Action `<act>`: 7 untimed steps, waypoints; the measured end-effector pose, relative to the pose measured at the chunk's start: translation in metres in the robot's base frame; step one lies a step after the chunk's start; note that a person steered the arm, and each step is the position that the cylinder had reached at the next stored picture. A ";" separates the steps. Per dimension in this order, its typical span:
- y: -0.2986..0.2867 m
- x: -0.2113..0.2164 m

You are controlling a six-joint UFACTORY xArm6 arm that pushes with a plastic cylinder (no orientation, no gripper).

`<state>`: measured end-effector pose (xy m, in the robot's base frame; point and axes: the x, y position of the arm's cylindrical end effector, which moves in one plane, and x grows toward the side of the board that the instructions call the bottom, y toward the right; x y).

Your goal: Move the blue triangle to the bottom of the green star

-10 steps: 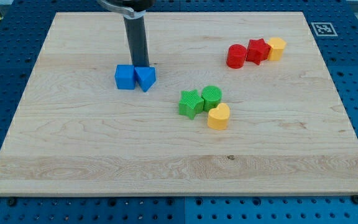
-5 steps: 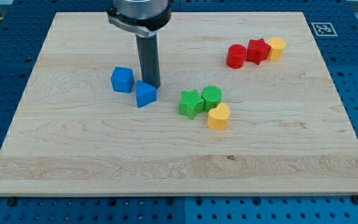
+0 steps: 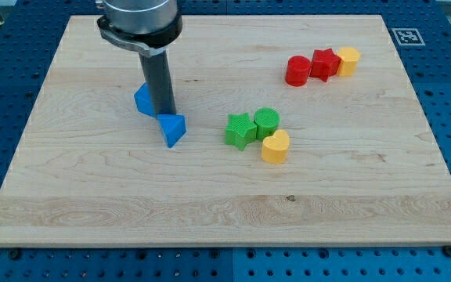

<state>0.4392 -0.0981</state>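
So my tip (image 3: pixel 164 114) is down on the wooden board (image 3: pixel 210 211) in the upper left part of the frame, sitting right at the top edge of the blue triangle (image 3: pixel 173 128). Looks like it's touching it or just about. I've got no fingers or jaws at all, just the straight dark rod, so there's nothing to open or close and I'm not holding anything, only resting against that block.

The blue triangle lies a bit left of centre, one corner pointing toward the bottom of the frame. Just up and left of it there's a second blue block (image 3: pixel 142 99), partly hidden behind my rod, so I can't really tell its shape. The two blue pieces are near each other, with the rod standing between them.

The green star (image 3: pixel 239 129) is to the right of the triangle at roughly the same height in the frame, with a clear strip of board between them. The star is snug against a green cylinder (image 3: pixel 267 122) on its upper right, and a yellow heart (image 3: pixel 276 146) sits just below that cylinder, to the lower right of the star.

Way over in the upper right there's a tight row: red cylinder (image 3: pixel 297 70), red star (image 3: pixel 324 63), and a yellow block (image 3: pixel 348 59).
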 end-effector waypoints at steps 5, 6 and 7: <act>-0.002 0.024; 0.003 0.039; 0.004 0.054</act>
<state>0.4934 -0.0943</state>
